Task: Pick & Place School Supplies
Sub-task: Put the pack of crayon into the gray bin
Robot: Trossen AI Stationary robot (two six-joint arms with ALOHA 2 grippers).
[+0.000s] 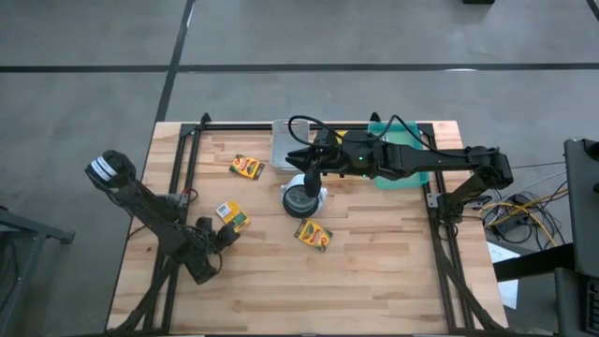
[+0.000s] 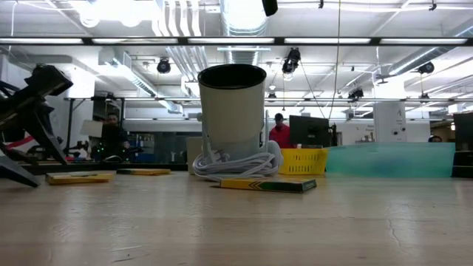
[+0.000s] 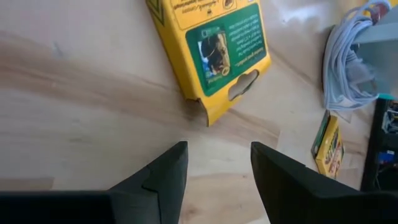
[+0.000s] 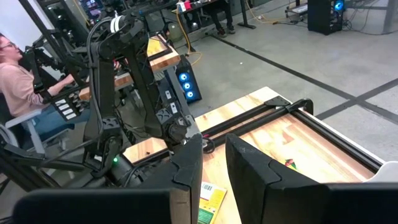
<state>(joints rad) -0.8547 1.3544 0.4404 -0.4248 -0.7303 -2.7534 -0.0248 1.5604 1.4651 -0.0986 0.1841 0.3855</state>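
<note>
Nearby, left claw (image 3: 214,163) apart before crayon box (image 3: 211,46), cup (image 1: 300,197) beyond, right claw (image 4: 213,163) nearly together.

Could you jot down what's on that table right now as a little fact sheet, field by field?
Table: light wooden table
Crayon boxes: three flat yellow-and-green crayon boxes, far, left, near
Centre: white cylindrical cup with a coiled white cable at its base
Far right: translucent teal bin
Left gripper: open, low over the table, beside the left box
Right gripper: raised above the cup, fingers slightly apart, holding nothing
</note>
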